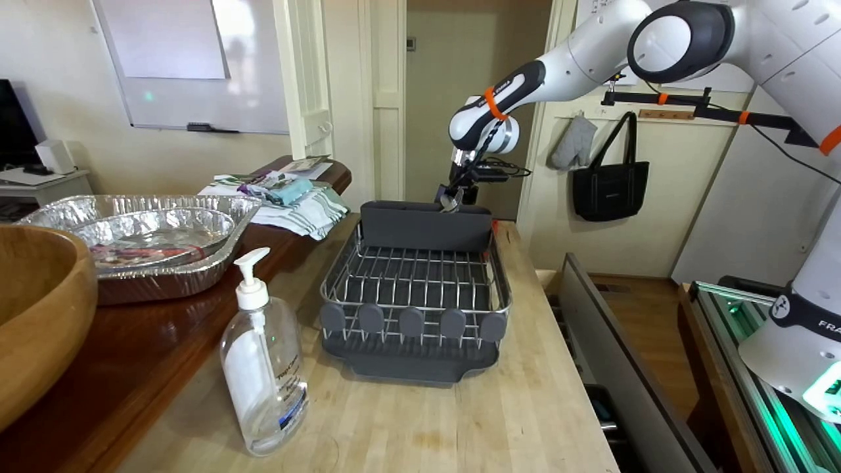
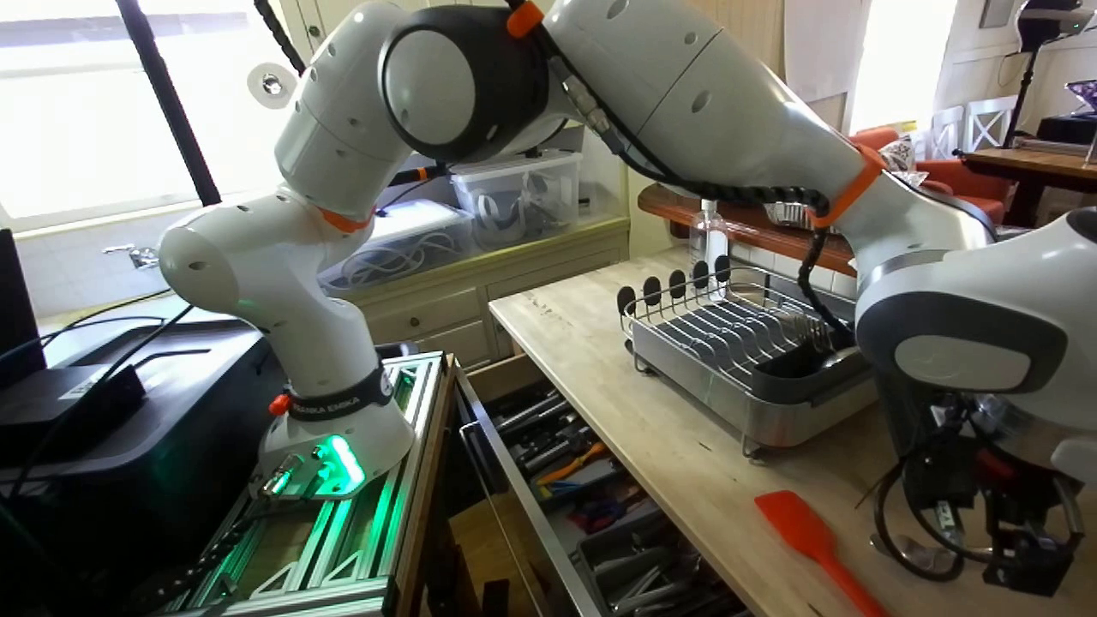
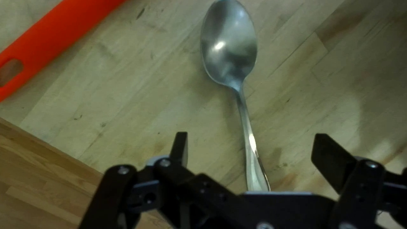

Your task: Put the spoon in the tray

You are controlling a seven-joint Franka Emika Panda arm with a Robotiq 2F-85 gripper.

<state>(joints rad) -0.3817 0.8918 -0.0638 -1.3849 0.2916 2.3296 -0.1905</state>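
The step in hand looks to be the grasp: the shiny, long-handled metal spoon [image 3: 233, 65] lies on the pale wooden bench [image 3: 152, 105], not yet picked up. The next move likely calls for lowering and closing across its slim handle, then a lift toward what may be the tray, the dark grey cutlery holder [image 1: 427, 230] on the silver wire dish rack [image 2: 698, 386]. The black two-fingered gripper [image 3: 250, 139] has its jaws wide apart and holds nothing; in the wrist view the handle shows between them, touching neither, the height above it unclear.
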